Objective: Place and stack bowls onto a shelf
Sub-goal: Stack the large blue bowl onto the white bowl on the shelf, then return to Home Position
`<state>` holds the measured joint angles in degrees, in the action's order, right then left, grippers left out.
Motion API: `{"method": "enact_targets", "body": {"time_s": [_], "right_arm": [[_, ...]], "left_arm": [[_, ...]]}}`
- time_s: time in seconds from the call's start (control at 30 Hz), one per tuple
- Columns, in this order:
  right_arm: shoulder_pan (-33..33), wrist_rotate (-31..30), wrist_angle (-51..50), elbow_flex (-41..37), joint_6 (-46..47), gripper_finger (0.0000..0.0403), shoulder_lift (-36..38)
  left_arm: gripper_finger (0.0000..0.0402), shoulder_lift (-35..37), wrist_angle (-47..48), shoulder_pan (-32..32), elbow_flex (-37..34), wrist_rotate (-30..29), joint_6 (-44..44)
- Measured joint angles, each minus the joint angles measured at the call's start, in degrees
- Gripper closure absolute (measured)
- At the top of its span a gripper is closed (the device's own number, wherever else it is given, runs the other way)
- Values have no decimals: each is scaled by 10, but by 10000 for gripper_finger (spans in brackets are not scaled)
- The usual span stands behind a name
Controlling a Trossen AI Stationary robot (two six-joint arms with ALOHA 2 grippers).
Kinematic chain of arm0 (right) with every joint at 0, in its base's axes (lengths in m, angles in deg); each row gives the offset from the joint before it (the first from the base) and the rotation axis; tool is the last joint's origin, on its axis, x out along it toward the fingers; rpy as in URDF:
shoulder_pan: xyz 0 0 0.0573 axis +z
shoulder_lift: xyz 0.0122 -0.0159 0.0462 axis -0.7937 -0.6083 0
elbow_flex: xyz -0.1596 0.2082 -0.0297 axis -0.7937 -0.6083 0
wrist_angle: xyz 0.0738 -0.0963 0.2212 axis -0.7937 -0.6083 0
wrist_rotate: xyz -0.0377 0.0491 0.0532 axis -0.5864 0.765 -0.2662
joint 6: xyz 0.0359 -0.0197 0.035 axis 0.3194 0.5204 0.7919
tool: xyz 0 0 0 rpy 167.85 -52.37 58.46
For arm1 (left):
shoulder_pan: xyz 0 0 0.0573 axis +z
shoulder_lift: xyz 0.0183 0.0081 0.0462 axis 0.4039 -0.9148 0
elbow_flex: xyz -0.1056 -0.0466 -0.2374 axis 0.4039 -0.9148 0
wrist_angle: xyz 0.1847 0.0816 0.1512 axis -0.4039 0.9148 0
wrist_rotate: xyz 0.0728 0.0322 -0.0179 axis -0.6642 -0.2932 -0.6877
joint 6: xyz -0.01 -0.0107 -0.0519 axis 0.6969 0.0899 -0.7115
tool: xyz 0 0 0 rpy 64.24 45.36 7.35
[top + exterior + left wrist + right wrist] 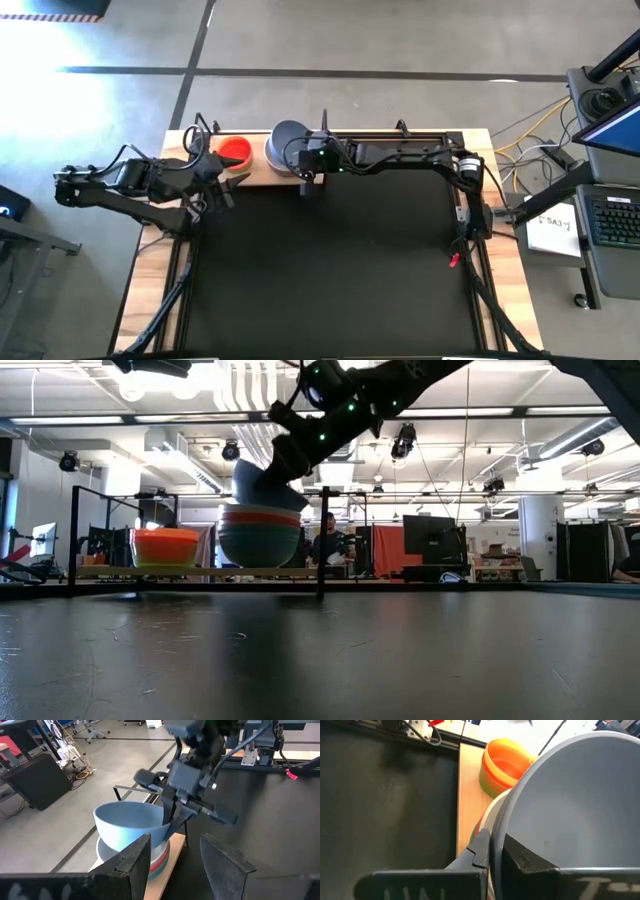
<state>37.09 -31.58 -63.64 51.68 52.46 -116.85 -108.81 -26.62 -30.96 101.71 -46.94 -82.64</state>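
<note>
A grey-blue bowl (127,822) is tilted on top of a stack of bowls (260,538) on the pale wood shelf (262,180) at the table's far edge. My right gripper (302,165) is shut on this bowl, which also shows in the low view (258,485). An orange-red bowl (236,151) stands on the shelf to the left of the stack. My left gripper (175,865) is open and empty, level, just left of the shelf's near edge, facing the stack. My right gripper pinches the grey-blue bowl's rim (496,827), on its side nearest the black mat, one finger (525,860) inside the bowl and one (476,851) outside. The fingers slant down from above. The bowl is tilted, its base at the stack's top; whether it rests there I cannot tell.
Thin black posts (322,540) stand at the shelf's corners and edge. The large black mat (330,270) covers the table in front of the shelf. A desk with a keyboard (610,220) stands beyond the table's right edge.
</note>
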Motion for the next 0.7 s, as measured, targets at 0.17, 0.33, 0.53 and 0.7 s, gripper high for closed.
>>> {"method": "enact_targets", "body": {"time_s": [0.17,0.33,0.53,0.7], "right_arm": [[-2,-2,5,0,-16,379,-15],[-3,-2,7,0,-20,341,-18],[-3,-3,22,0,-31,285,-11],[-3,-9,8,0,-11,262,23]], "left_arm": [[247,5,1,0,0,0,0],[247,6,3,0,0,0,0],[247,6,4,0,0,0,0],[247,6,15,0,0,0,-14]]}}
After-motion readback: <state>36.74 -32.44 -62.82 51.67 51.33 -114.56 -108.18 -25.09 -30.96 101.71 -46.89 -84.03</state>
